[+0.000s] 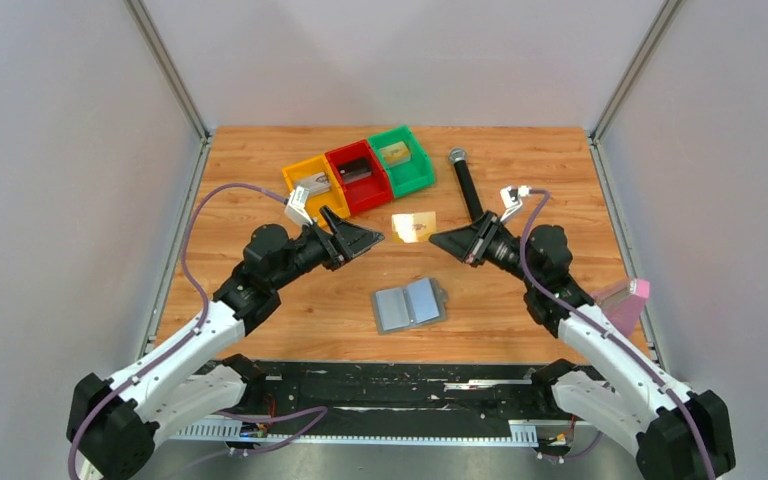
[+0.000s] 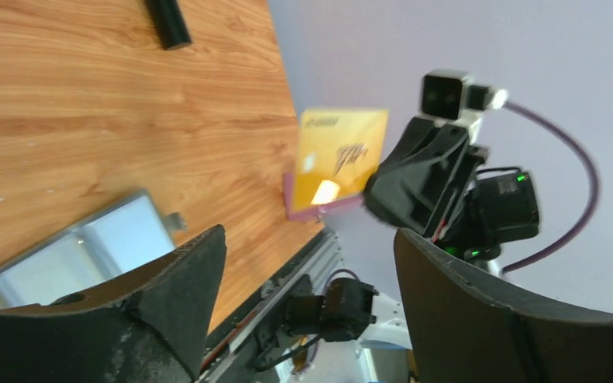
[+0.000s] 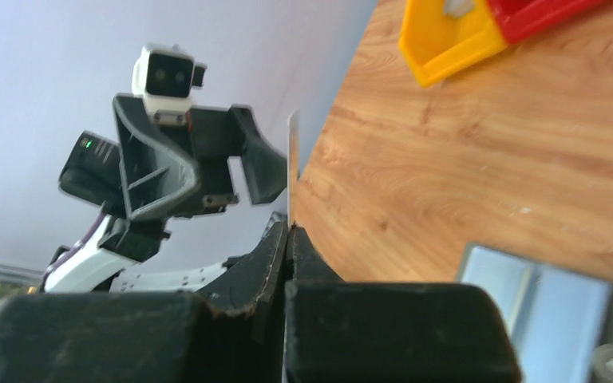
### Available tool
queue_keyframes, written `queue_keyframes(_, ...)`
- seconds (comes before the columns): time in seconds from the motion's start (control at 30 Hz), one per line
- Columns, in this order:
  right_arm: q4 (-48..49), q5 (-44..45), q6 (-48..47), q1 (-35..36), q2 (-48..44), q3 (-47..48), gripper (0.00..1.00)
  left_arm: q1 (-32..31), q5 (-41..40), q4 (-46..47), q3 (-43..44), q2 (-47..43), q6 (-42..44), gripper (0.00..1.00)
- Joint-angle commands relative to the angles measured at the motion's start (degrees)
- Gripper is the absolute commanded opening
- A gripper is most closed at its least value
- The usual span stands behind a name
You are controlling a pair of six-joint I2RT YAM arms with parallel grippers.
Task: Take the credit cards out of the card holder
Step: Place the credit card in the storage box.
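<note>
The card holder (image 1: 409, 304) lies open on the wooden table, two pale panels up; it also shows in the left wrist view (image 2: 88, 247) and the right wrist view (image 3: 543, 295). My right gripper (image 1: 432, 238) (image 3: 290, 227) is shut on a tan-gold credit card (image 1: 413, 226) and holds it in the air above the table. The card faces the left wrist camera (image 2: 342, 155) and shows edge-on in the right wrist view (image 3: 292, 159). My left gripper (image 1: 378, 237) (image 2: 311, 239) is open and empty, pointing at the card from the left, a short gap away.
Yellow (image 1: 300, 172), red (image 1: 372, 190) and green (image 1: 416, 175) bins stand at the back; a whitish card (image 1: 312, 184) lies in the yellow one and a tan card (image 1: 395, 153) in the green one. A black cylinder (image 1: 467, 183) lies to their right. A pink object (image 1: 628, 303) sits at the right edge.
</note>
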Motion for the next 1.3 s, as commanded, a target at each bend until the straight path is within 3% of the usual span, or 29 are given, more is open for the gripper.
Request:
queue_keyframes(0.0,-8.0,-5.6,-12.7,-6.9,5.4,10.9,0.00,0.2,-5.7,-14.8,6.3,-3.7,8.5,0.91)
queue_keyframes(0.07,-10.9,-10.0,-16.6,-10.3,10.5,15.7,0.00,0.2,-7.1,-20.8,8.2,-4.2,11.6,0.98)
queue_keyframes(0.2,-18.6,-16.5,-24.9,-15.0,22.8,27.7,0.00,0.5,-9.0,-30.1,12.4,-4.2,18.6,1.00)
queue_keyframes(0.4,-33.6,-13.9,-36.8,-17.2,42.5,51.0,0.00,0.5,-13.7,-42.0,18.6,-5.1,30.2,1.00)
queue_keyframes(0.53,-38.5,-11.6,-40.2,-17.2,54.6,63.5,0.00,0.6,-18.5,-47.5,21.6,-6.2,37.5,1.00)
queue_keyframes(0.97,-42.1,-8.9,-41.1,-17.0,78.8,90.9,0.00,0.6,-24.2,-52.1,22.1,-9.5,45.1,1.00)
queue_keyframes(1.27,-42.1,-7.4,-41.2,-15.6,88.5,101.1,0.00,0.6,-23.3,-51.8,21.8,-9.0,45.1,1.00)
